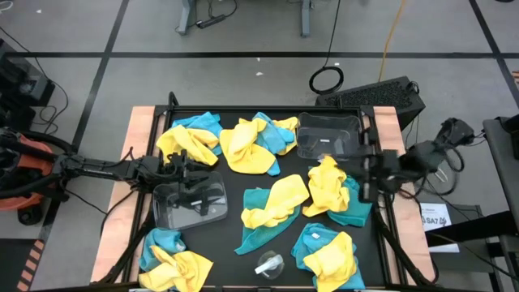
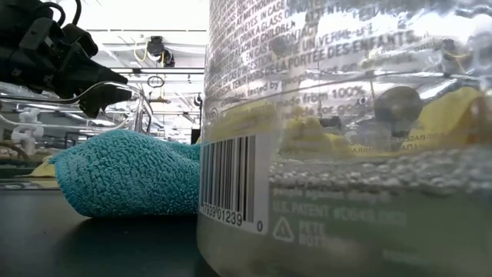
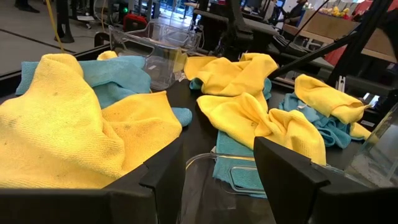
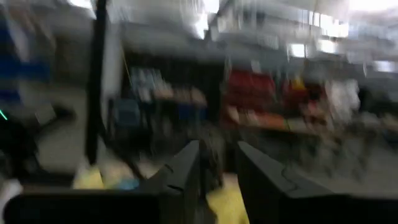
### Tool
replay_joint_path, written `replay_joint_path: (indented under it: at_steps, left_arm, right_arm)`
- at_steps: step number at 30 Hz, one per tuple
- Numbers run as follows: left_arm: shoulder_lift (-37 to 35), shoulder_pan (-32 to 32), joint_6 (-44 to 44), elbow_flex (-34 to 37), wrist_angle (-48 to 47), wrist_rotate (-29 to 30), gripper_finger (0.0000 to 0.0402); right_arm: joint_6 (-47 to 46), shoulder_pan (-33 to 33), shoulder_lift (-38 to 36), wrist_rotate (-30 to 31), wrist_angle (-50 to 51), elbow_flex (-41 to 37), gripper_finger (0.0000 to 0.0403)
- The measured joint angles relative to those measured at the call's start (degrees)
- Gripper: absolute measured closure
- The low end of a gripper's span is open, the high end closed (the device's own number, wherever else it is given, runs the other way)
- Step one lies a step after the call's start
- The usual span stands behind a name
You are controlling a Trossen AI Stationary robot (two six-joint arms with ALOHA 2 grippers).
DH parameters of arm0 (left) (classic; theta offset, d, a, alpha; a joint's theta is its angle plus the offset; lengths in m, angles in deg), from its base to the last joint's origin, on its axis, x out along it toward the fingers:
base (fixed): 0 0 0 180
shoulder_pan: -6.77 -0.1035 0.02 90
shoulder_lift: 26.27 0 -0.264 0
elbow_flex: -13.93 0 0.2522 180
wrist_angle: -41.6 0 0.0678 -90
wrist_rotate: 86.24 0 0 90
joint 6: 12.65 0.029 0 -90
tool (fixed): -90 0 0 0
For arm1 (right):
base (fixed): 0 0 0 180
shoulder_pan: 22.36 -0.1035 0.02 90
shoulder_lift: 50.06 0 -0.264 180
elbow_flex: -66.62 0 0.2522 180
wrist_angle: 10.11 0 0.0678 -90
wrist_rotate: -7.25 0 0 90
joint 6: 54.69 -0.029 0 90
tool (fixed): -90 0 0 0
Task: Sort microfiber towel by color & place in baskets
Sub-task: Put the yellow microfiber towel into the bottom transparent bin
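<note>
Hovering over the near bin (image 1: 190, 203), the left gripper (image 1: 185, 166) is spread and empty; nothing is sorted yet. Next it needs a towel (image 1: 188, 144) to pinch. The right gripper (image 1: 366, 169) moves narrowly parted by the far bin (image 1: 328, 134).

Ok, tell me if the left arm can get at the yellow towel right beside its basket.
Probably yes. The left gripper hovers open over the left basket, and the yellow towel lies uncovered just beyond it.

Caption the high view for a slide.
Yellow and teal towels scattered around two clear bins; left tool over one.
</note>
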Motion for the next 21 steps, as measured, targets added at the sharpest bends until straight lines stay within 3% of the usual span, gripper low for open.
replay_joint_path:
  at_steps: [4, 11, 16, 21]
  left_arm:
    - [0.0, 0.0, 0.0, 0.0, 0.0, 0.0, 0.0206]
    - [0.0, 0.0, 0.0, 0.0, 0.0, 0.0, 0.0206]
    - [0.0, 0.0, 0.0, 0.0, 0.0, 0.0, 0.0206]
    - [0.0, 0.0, 0.0, 0.0, 0.0, 0.0, 0.0206]
  right_arm:
    - [-7.5, 0.0, 9.4, 4.1, 20.3, 12.9, 0.0254]
    - [-24.6, 0.0, 23.0, 3.0, 51.0, 28.8, 0.0144]
    - [-39.1, 0.7, 29.3, -6.6, 66.7, 32.4, 0.0081]
    - [-45.7, 0.4, 34.6, -19.7, 71.4, 32.3, 0.0053]
